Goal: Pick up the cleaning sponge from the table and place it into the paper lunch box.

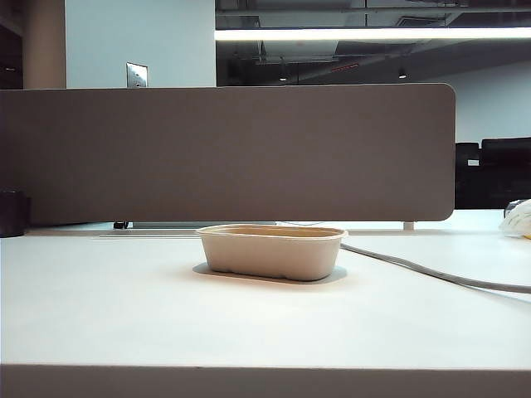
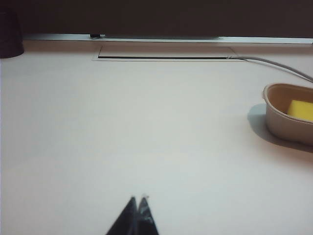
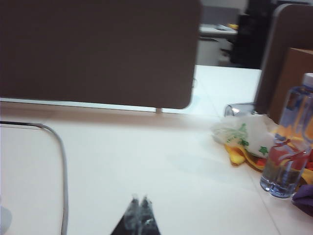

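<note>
The cleaning sponge [image 2: 300, 109] is sitting inside the paper lunch box [image 1: 272, 251], seen in the left wrist view as a yellow block against the inner wall; from the exterior view the box rim is hiding it. The box is resting on the table [image 1: 124, 315] at approx centre frame of the exterior view, w/ the grey-brown divider panel [image 1: 224, 153] standing behind it. A grey cable [image 1: 431, 272] is running from behind the box toward the right edge of the frame, lying flat on the table.

Left gripper [image 2: 137, 199] is showing at the bottom centre of its wrist view, tips pressed together, holding nothing, hovering over bare table well apart from the box.

Right gripper [image 3: 139, 200] is showing at the bottom centre of its own view, fingers likewise pinched together and empty, w/ the cable curving past in the lower left. At the right side of that frame a clear water bottle [image 3: 288, 147] is standing beside a crumpled white bag [image 3: 244, 133]. Neither gripper is appearing in the exterior view.
</note>
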Robot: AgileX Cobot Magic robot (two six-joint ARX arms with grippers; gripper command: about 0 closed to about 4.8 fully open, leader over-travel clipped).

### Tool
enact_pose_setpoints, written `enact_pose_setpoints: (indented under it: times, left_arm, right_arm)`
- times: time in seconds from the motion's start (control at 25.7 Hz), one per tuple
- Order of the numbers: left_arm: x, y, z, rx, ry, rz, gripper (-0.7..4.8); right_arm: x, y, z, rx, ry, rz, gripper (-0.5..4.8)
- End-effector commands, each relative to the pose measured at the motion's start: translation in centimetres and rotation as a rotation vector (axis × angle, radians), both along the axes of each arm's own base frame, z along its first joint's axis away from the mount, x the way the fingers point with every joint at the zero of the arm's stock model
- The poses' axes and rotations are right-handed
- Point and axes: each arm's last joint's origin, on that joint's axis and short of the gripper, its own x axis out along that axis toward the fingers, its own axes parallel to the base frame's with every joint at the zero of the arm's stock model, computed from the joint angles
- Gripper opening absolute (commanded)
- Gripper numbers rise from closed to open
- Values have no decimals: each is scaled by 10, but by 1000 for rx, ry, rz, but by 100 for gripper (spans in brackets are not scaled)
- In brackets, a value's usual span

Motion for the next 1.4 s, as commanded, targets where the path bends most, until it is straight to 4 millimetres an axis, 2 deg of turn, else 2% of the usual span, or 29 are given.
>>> enact_pose_setpoints:
  times: [0.04, 0.39, 1.09, 1.4]
  left_arm:
    - [0, 0, 1, 1, -7, -2, -5]
    - [0, 0, 1, 1, -7, -2, -5]
    - [0, 0, 1, 1, -7, -2, -5]
    - [0, 0, 1, 1, -7, -2, -5]
  right_arm:
    - [-10, -6, -18, 12, -28, 2, -8]
    - [-15, -5, -66, 65, -8, 4, -8]
    - [-15, -1, -70, 60, 29, -25, -8]
    - [-15, 0, -70, 58, 30, 25, -8]
